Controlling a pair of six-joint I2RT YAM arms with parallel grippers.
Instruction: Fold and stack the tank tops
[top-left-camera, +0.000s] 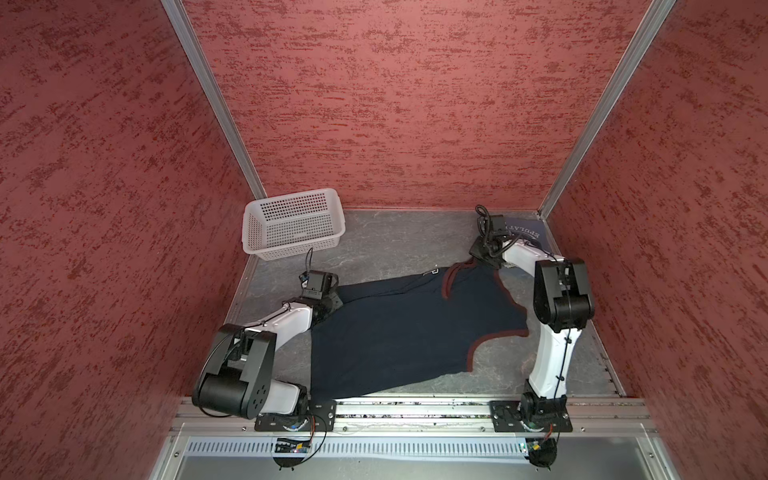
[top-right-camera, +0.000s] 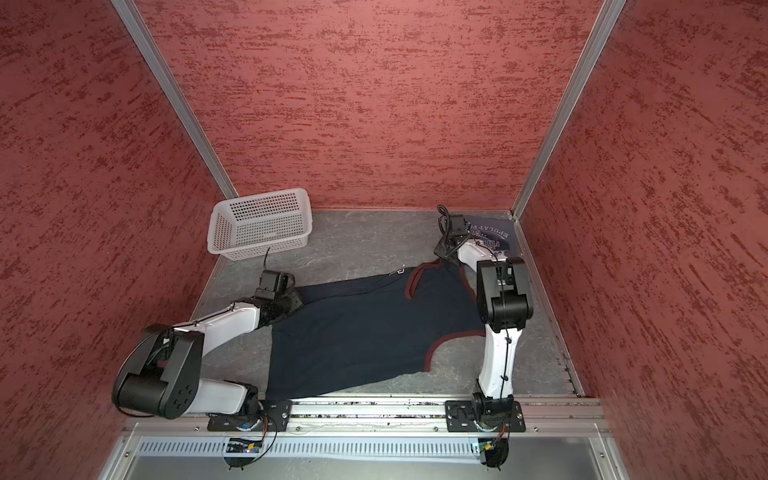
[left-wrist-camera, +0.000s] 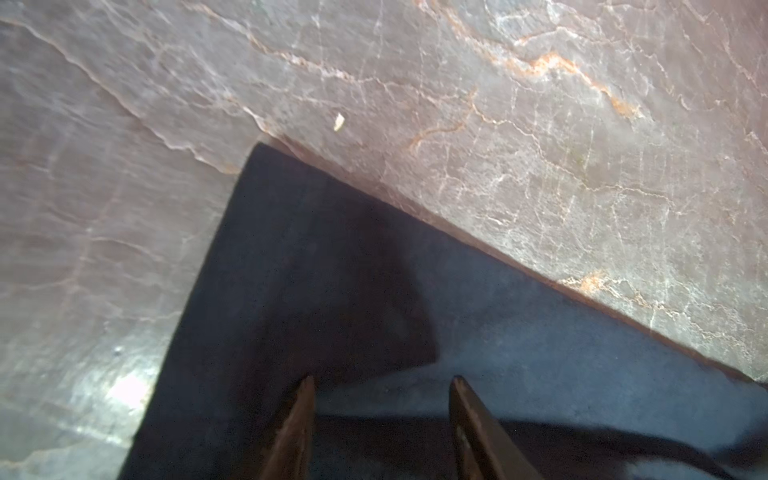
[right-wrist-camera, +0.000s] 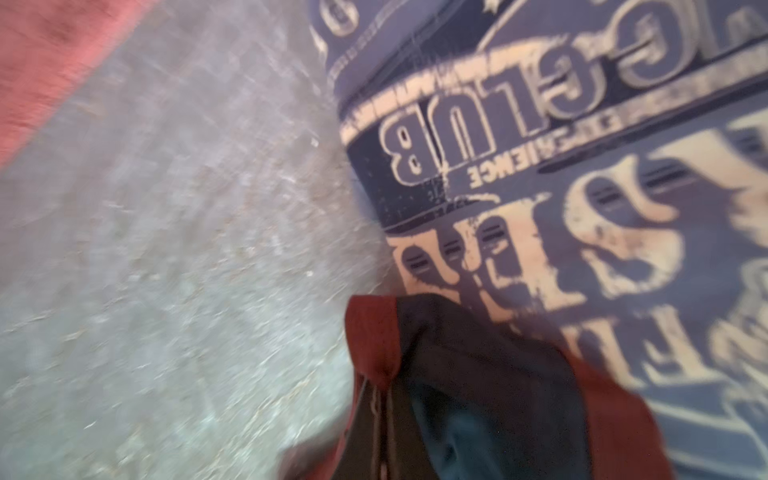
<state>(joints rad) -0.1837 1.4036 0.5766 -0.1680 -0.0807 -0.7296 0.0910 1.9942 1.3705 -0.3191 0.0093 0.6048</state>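
The dark navy tank top (top-left-camera: 407, 332) (top-right-camera: 365, 332) with maroon trim lies spread across the table in both top views. My left gripper (top-left-camera: 336, 299) (top-right-camera: 297, 300) (left-wrist-camera: 382, 380) is open low over its far left corner (left-wrist-camera: 316, 257), fingers apart with navy cloth under them. My right gripper (top-left-camera: 478, 259) (top-right-camera: 443, 257) (right-wrist-camera: 380, 395) is shut on the navy top's maroon-edged shoulder strap (right-wrist-camera: 370, 332) at the far right. The grey-blue tank top (top-left-camera: 525, 232) (top-right-camera: 494, 237) (right-wrist-camera: 582, 208), with cream printed lettering, lies folded in the back right corner beside that gripper.
A white perforated basket (top-left-camera: 291, 195) (top-right-camera: 259, 194) stands at the back left of the grey stone-patterned table (top-left-camera: 395, 245). Red textured walls enclose three sides. An aluminium rail (top-left-camera: 415, 409) with both arm bases runs along the front edge.
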